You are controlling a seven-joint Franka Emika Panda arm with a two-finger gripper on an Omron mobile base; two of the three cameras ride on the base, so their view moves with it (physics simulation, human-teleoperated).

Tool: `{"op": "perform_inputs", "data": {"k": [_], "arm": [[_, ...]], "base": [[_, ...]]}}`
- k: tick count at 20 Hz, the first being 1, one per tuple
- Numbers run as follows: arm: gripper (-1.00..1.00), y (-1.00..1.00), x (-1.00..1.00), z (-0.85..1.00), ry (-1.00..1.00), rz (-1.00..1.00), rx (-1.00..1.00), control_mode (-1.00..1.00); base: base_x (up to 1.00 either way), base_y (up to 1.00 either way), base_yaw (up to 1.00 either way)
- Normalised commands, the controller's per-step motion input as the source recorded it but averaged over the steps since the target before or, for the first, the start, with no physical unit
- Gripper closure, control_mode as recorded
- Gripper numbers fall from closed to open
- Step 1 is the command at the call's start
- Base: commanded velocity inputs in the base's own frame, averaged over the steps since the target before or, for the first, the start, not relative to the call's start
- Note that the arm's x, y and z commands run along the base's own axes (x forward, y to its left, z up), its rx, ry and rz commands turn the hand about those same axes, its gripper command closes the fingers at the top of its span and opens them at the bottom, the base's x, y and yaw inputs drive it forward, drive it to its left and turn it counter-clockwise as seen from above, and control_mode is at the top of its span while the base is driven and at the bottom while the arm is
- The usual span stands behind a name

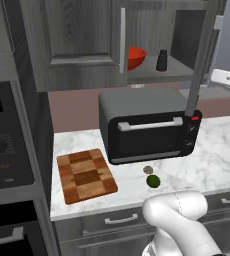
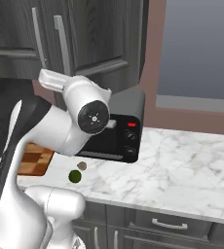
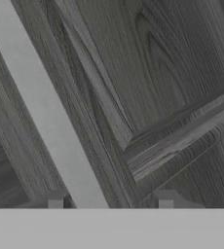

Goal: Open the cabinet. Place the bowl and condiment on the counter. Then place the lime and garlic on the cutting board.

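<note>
Our tool (image 3: 110, 202) is open around the cabinet (image 1: 77, 45) handle (image 3: 46, 112), holding nothing. The bowl (image 1: 135, 56) sits top middle; the half-open door could bump our arm.

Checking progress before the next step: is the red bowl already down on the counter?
No, the bowl sits on the cabinet shelf beside the condiment.

The left base view looks forward and down from behind the arm, facing the open cabinet (image 1: 82, 45) at upper frame and the counter (image 1: 222, 155) below. The right base view faces the same counter from the other side; both share the toaster oven (image 1: 147, 127), lime (image 1: 153, 181) and cutting board (image 1: 85, 175). The hand view sits close against a cabinet door, its silver handle (image 3: 46, 112) running diagonally through the left of the frame.
</note>
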Motion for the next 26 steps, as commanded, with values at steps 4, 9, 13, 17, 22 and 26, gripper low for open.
{"op": "perform_inputs", "data": {"k": [4, 9, 13, 17, 22, 26], "arm": [[-1.00, -0.49, -0.26, 0.18, -0.02, 0.05, 0.04, -1.00], [-1.00, -0.37, -0.24, 0.15, 0.00, 0.04, 0.02, -1.00], [-1.00, -0.12, -0.54, 0.04, 0.00, 0.00, -0.04, -1.00], [-1.00, -0.01, -0.72, 0.00, 0.00, 0.00, -0.15, -1.00], [-1.00, 0.00, -0.77, -0.14, 0.05, 0.00, -0.21, -1.00], [-1.00, 0.00, -0.74, -0.24, 0.07, 0.01, -0.21, -1.00]], "base": [[0.00, 0.00, 0.00], [0.00, 0.00, 0.00], [0.00, 0.00, 0.00], [0.00, 0.00, 0.00], [0.00, 0.00, 0.00], [0.00, 0.00, 0.00]]}}
